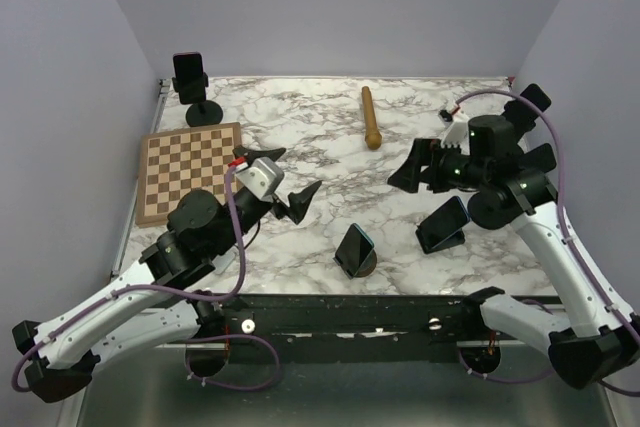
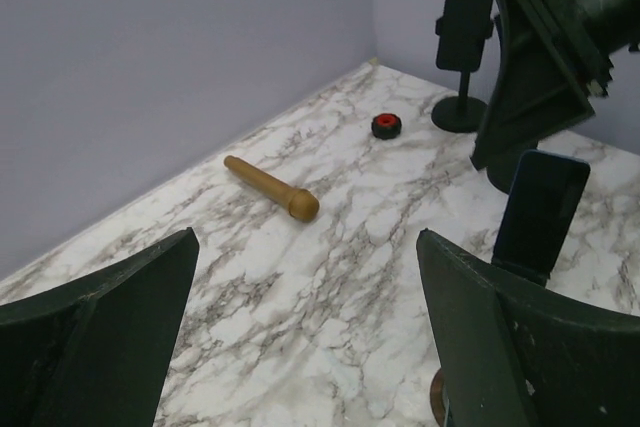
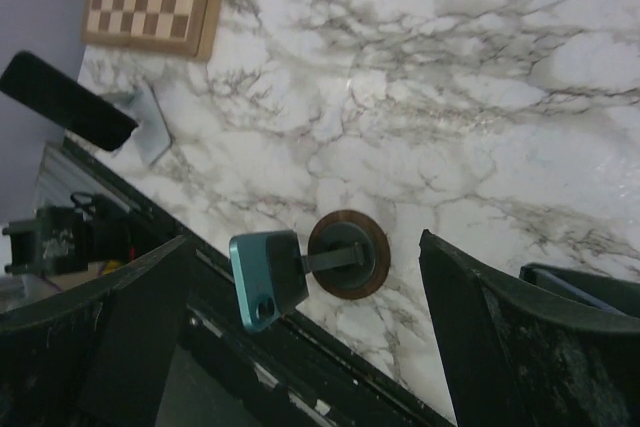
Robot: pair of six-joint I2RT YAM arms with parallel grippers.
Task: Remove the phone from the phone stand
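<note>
**Pincers spread wide: left pincer (image 1: 298, 171) and right pincer (image 1: 405, 169) grip nothing**

The phone (image 1: 353, 247) leans in its round-based phone stand (image 1: 366, 265) at the lower centre of the overhead view, untouched, on the marble table (image 1: 300, 127) between both arms.

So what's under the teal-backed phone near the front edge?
A round brown stand base with a dark arm running to the teal-backed phone. Where the arm meets the phone is hidden by the phone itself.
</note>
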